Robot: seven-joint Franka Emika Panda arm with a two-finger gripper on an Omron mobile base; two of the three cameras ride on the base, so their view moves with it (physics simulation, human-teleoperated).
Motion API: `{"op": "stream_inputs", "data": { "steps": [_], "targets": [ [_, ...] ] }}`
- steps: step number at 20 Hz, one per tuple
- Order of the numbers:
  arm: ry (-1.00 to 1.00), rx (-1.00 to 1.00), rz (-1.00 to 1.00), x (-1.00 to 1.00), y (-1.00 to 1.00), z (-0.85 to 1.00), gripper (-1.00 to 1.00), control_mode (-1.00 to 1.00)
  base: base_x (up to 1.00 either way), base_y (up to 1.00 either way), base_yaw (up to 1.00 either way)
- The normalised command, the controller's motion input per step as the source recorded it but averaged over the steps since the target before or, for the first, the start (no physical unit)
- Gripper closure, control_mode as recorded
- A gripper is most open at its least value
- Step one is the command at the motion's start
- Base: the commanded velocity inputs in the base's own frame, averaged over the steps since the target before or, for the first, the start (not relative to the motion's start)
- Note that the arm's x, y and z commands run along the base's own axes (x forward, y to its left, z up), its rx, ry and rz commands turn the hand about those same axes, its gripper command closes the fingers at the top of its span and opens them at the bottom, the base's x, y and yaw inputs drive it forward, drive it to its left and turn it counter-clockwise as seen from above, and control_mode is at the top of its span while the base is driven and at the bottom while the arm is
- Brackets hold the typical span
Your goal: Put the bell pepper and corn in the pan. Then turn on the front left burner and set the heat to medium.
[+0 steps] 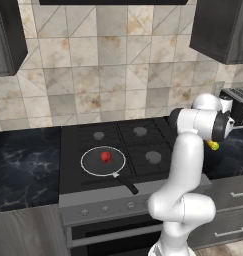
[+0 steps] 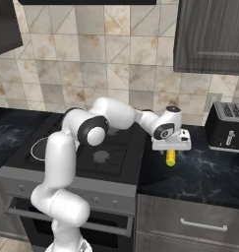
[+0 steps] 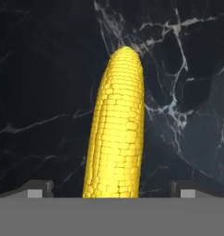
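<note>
1. The corn lay on the dark counter right of the stove; its long axis ran straight away from the hand, crossing the jaw gap.
2. The gripper hung directly above, jaws wide, empty.
3. The pepper sat in the pan.

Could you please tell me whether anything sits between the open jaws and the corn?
Nothing visible does. The gripper hangs directly over the corn, which lies alone on bare black marble counter between the two fingertips.

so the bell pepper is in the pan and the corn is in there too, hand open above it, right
Not quite. The bell pepper is in the pan, but the corn lies on the dark counter right of the stove, as the right base view shows. The open hand hovers above it.
</note>
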Motion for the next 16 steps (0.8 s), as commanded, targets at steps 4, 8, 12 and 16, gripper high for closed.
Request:
{"op": "stream_inputs", "data": {
  "steps": [4, 8, 12, 16],
  "targets": [
    [0.04, 0.00, 0.00, 0.00, 0.00, -0.12, -1.00, -1.00, 0.00, 0.00, 0.00],
    [0.08, 0.00, 0.00, -0.03, 0.00, -0.25, -1.00, -1.00, 0.00, 0.00, 0.00],
    [0.06, 0.01, 0.00, 0.00, 0.00, -0.33, -1.00, -1.00, 0.00, 0.00, 0.00],
    [0.06, 0.02, 0.00, 0.00, 0.00, -0.28, -1.00, -1.00, 0.00, 0.00, 0.00]
  ]
}}
